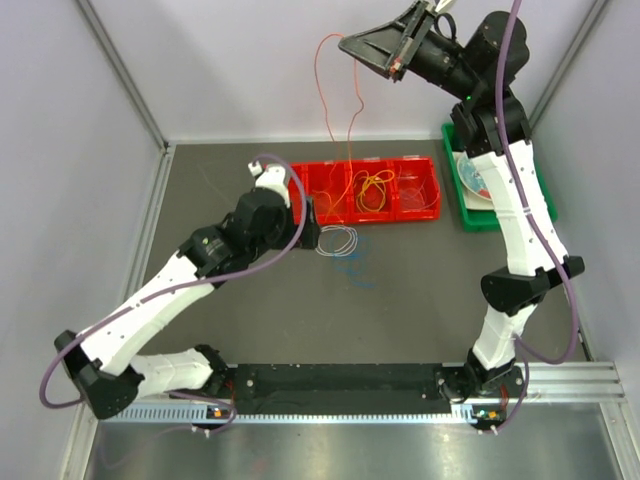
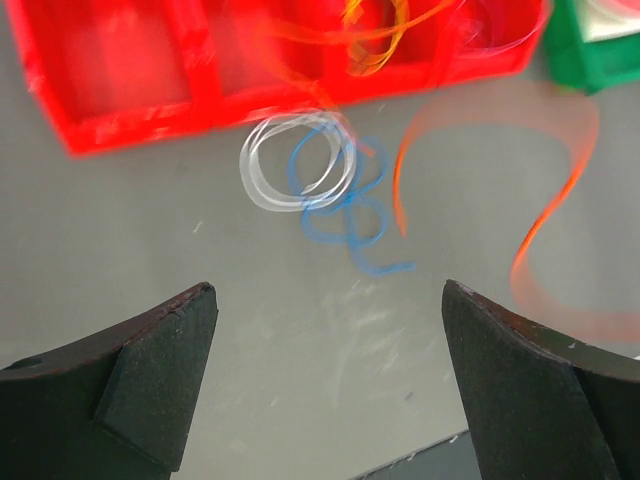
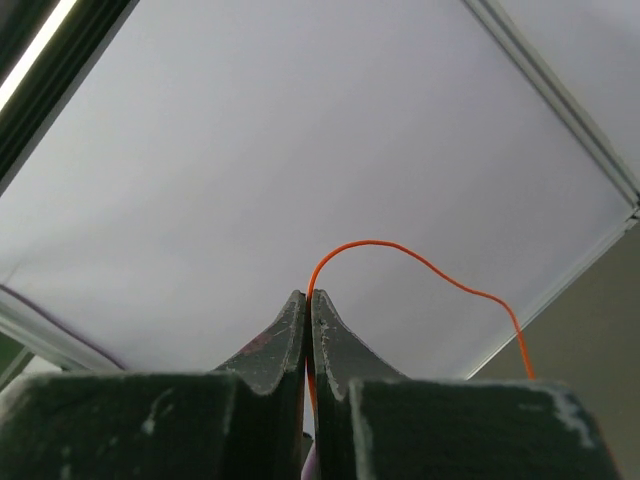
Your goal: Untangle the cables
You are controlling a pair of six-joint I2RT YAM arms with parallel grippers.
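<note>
My right gripper [image 1: 345, 42] is raised high at the back and is shut on a thin orange-red cable [image 1: 322, 95]. The cable hangs in a long loop down over the red tray [image 1: 420, 212]. In the right wrist view the cable [image 3: 420, 258] arcs out from the closed gripper [image 3: 310, 298]. My left gripper [image 1: 314, 222] is open and empty, well above the table. It sits just left of a white loop [image 1: 338, 240] and a blue cable [image 1: 357, 266]. In the left wrist view the white loop [image 2: 295, 160] overlaps the blue cable [image 2: 350, 222] ahead of the gripper [image 2: 330, 300]. The orange-red cable [image 2: 545, 215] swings blurred at the right.
The red tray [image 2: 130, 80] has four compartments; orange-yellow cables [image 1: 375, 188] lie in one of the middle ones. A green bin [image 1: 472, 218] holding a plate stands to the tray's right, under the right arm. White walls enclose the table on the left, back and right.
</note>
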